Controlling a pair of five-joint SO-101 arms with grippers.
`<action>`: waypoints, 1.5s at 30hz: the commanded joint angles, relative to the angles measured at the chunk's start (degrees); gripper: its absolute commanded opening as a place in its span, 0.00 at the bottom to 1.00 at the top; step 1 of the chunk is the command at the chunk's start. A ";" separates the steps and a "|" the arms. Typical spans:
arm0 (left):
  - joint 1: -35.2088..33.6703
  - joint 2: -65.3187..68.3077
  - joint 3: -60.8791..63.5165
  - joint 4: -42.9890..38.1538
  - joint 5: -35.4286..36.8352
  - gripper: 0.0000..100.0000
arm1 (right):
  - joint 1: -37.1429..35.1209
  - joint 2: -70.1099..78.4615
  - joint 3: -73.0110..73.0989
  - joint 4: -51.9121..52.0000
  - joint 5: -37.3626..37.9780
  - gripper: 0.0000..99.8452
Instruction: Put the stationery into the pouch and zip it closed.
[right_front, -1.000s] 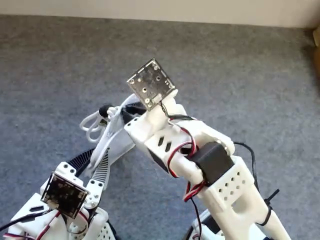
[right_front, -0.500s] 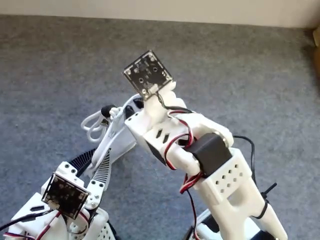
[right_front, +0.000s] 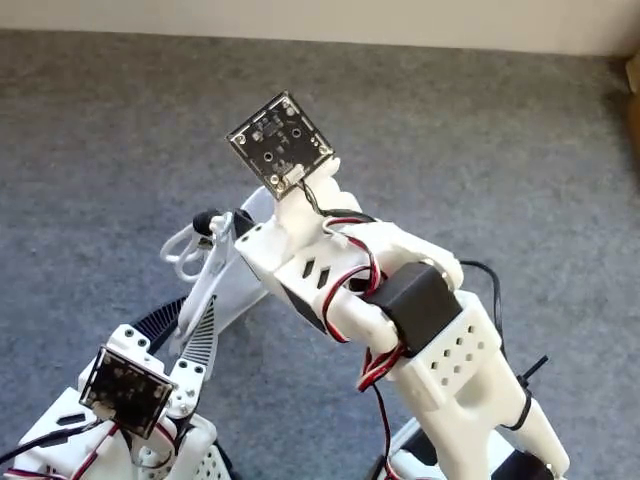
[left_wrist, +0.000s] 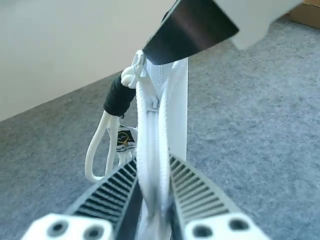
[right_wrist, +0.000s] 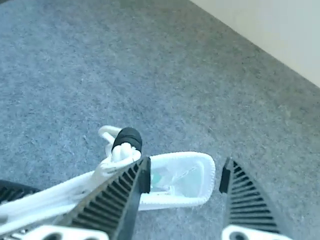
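A white pouch (right_front: 225, 285) is held up off the carpet, zip edge upward. My left gripper (left_wrist: 152, 170) is shut on its near end (left_wrist: 150, 150), ribbed fingers (left_wrist: 197, 192) pressed to both sides. A white cord loop (left_wrist: 100, 150) with a black toggle (left_wrist: 119, 95) hangs from the zip pull. My right gripper (right_wrist: 186, 172) is open and straddles the pouch's far end (right_wrist: 180, 185), with the toggle (right_wrist: 127, 140) just beyond one finger. A faint greenish shape (right_wrist: 157, 177) shows inside that end. In the high view the right arm (right_front: 400, 300) covers the far end.
Grey carpet (right_front: 480, 140) spreads all around, with a pale wall strip (right_front: 300, 18) at the far edge. A brown box corner (right_front: 633, 80) sits at the far right. Red and black wires (right_front: 360, 290) run along the right arm.
The right arm's wrist has swung left and away, carrying its camera board that way. The toggle and cord have barely moved. The left arm has kept still.
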 joint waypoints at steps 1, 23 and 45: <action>0.48 -0.48 0.13 -1.32 -3.25 0.01 | 1.89 -4.00 -4.62 3.21 1.23 0.23; -7.69 -0.40 4.62 -20.04 -29.19 0.00 | 12.53 -21.41 2.59 15.96 5.27 0.23; 7.78 -0.48 10.24 -7.82 -14.07 0.00 | 4.53 -13.93 3.38 8.48 1.23 0.23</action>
